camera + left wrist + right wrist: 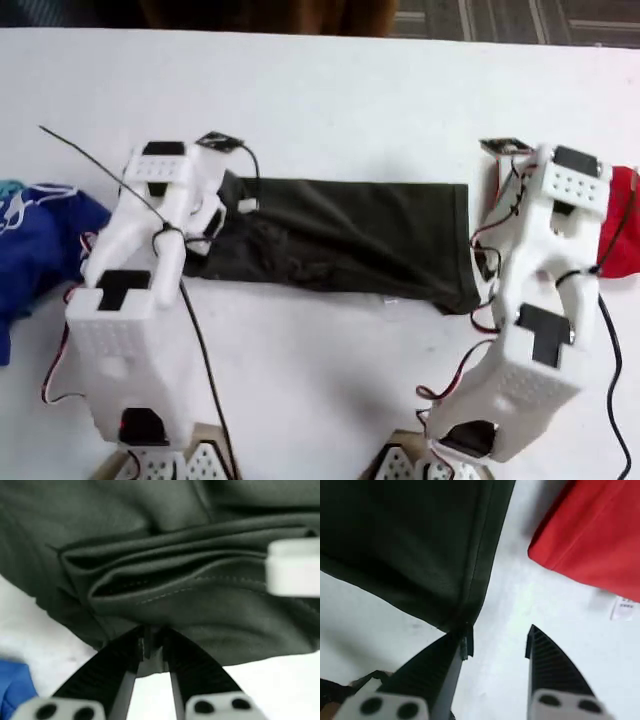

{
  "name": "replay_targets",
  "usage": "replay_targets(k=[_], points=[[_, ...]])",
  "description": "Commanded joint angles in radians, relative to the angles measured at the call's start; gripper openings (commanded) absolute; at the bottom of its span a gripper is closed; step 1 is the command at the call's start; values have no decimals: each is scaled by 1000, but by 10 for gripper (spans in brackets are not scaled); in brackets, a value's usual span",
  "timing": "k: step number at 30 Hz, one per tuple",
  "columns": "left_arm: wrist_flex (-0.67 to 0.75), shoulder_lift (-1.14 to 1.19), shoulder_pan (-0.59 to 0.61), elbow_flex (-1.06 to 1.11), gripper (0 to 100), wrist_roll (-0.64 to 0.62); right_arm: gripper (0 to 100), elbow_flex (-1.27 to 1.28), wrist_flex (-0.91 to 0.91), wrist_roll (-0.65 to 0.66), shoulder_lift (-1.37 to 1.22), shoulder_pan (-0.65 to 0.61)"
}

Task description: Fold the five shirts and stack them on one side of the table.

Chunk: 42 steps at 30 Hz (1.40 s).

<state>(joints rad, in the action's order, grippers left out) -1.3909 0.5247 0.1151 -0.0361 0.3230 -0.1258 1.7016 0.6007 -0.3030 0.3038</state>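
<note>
Table, dark shirt (end under left arm)

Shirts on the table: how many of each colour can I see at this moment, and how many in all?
dark shirt: 1
blue shirt: 1
red shirt: 1
Total: 3 shirts
A teal scrap lies at the blue one's far edge. I cannot tell whether it is a separate shirt, so it is not counted.

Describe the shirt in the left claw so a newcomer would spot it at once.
Start at the middle of the white table. Between the blue shirt and the red shirt at the side edges lies the dark shirt, a long folded band. It alone is dark, and the left claw grips it.
</note>
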Motion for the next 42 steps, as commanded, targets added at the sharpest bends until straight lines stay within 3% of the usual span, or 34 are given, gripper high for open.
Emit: replay_targets(k=[1, 11, 19, 36, 39, 42], points=[[21, 11, 3, -19, 72, -3, 180, -100, 41, 0, -36, -42], [17, 18, -3, -12, 72, -5, 184, -161, 31, -26, -193, -128], [15, 17, 3, -12, 165, -5, 327, -203, 25, -26, -249, -127], [15, 17, 2, -12, 165, 5, 325, -204, -33, -64, -435, -142], [15, 17, 2, -12, 165, 5, 275, -204, -33, -64, -452, -166], [15, 17, 2, -12, 165, 3, 111, -204, -38, -64, -455, -183]])
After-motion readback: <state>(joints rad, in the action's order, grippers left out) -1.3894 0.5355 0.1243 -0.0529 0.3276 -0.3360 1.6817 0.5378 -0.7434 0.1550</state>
